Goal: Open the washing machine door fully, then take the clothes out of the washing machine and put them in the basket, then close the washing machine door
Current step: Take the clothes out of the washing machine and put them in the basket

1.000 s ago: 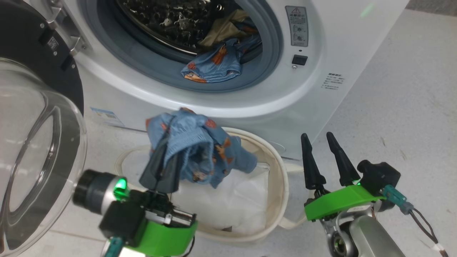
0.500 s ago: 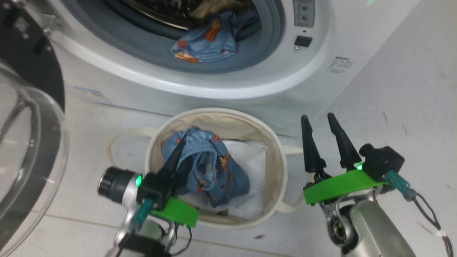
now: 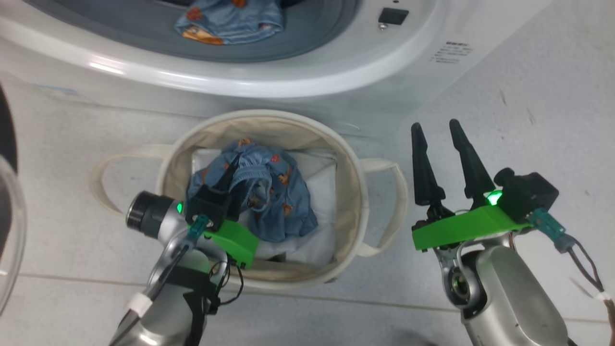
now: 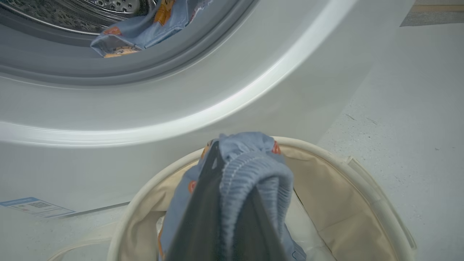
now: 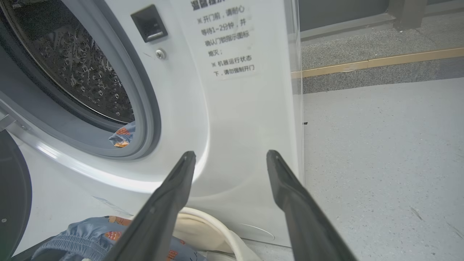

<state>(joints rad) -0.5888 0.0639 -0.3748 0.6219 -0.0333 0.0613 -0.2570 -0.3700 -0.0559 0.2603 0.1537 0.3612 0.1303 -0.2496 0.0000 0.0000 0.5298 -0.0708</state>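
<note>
L gripper (image 3: 234,170) pinching clothes (image 3: 281,204) inside basket (image 3: 259,114), R gripper (image 3: 435,125) fingers spread, just beside basket

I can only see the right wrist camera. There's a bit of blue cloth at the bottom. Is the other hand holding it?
Observer: Yes. The left gripper is shut on the blue clothes, pinching a ribbed edge.
Operator: Is it over the basket yet?
Observer: It's down inside the basket, lying over a white sheet at the bottom.
</note>
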